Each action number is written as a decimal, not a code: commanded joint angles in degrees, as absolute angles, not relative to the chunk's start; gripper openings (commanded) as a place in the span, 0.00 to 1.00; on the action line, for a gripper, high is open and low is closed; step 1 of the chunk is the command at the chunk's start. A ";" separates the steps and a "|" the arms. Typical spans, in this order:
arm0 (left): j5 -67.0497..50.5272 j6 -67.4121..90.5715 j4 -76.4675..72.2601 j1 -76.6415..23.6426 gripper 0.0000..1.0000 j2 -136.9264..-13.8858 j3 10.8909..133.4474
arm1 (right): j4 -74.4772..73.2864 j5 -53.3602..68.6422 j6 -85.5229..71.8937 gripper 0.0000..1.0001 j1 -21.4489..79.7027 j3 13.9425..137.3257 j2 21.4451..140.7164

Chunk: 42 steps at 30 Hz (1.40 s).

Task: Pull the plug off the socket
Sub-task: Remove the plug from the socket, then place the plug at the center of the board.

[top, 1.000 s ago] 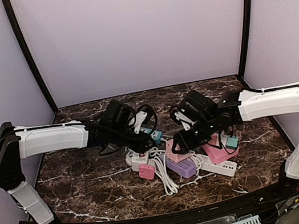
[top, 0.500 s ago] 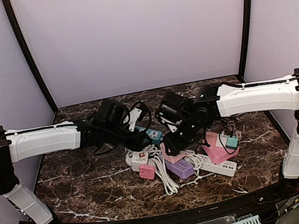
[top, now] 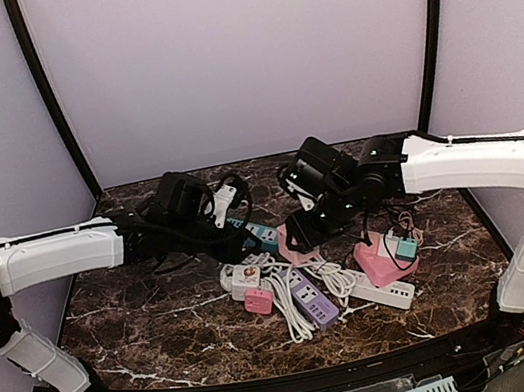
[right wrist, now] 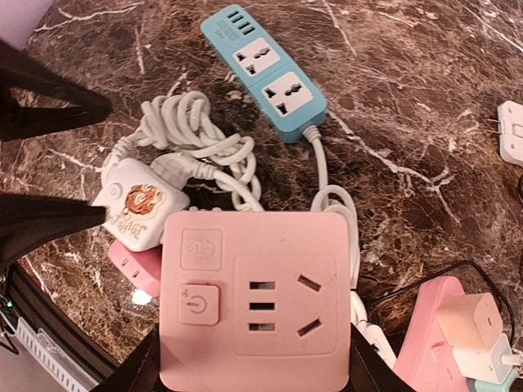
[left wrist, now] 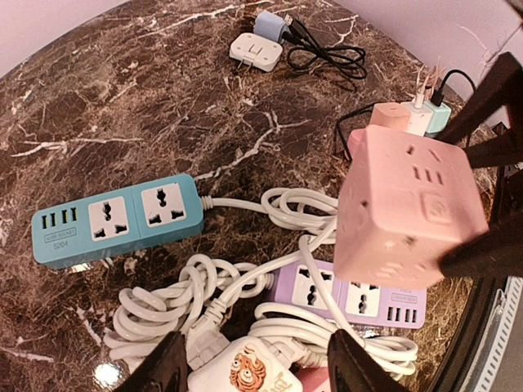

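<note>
My right gripper (right wrist: 257, 371) is shut on a pink cube socket (right wrist: 257, 298) and holds it above the table; in the top view it is just right of centre (top: 296, 244). The cube also shows in the left wrist view (left wrist: 409, 208). A white cord (left wrist: 359, 245) runs down from under it to the pile. My left gripper (left wrist: 261, 367) is open and empty above a white tiger-print socket (left wrist: 245, 371) and a loose white plug (left wrist: 208, 339). Below the cube lies a purple power strip (left wrist: 359, 298) with its outlets bare.
A teal power strip (top: 261, 235) lies behind the pile. Coiled white cords (top: 289, 303), a small pink cube (top: 258, 301), a white strip (top: 380, 290) and a pink socket with chargers (top: 387, 257) crowd the middle. A white adapter (left wrist: 255, 51) and black cable (left wrist: 327, 57) lie apart.
My right gripper has lifted the pink cube socket up and back, away from the purple strip, which now lies uncovered. My left arm has drawn back a little to the left.
</note>
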<state>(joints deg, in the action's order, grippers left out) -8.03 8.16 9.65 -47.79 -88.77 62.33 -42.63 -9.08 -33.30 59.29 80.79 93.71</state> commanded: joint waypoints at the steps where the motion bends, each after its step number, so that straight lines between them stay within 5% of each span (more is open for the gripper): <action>1: -6.50 7.85 9.22 -47.31 0.60 -84.33 60.87 | -40.45 -14.09 -34.77 0.00 56.55 79.82 91.28; 14: -11.47 8.57 10.70 -41.37 0.82 -82.91 62.36 | -31.99 -16.36 -27.52 0.00 42.31 74.00 87.55; 37: -16.53 13.62 9.82 -41.18 0.82 -87.28 61.71 | -13.36 3.84 -27.73 0.00 24.16 79.69 108.86; 42: -16.27 13.54 10.31 -41.22 0.82 -88.09 62.06 | -13.36 5.37 -28.04 0.16 23.17 80.81 111.74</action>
<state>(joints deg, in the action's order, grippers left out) -15.66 13.02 9.52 -41.15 -87.26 61.82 -16.21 2.94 -27.31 23.99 78.83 110.37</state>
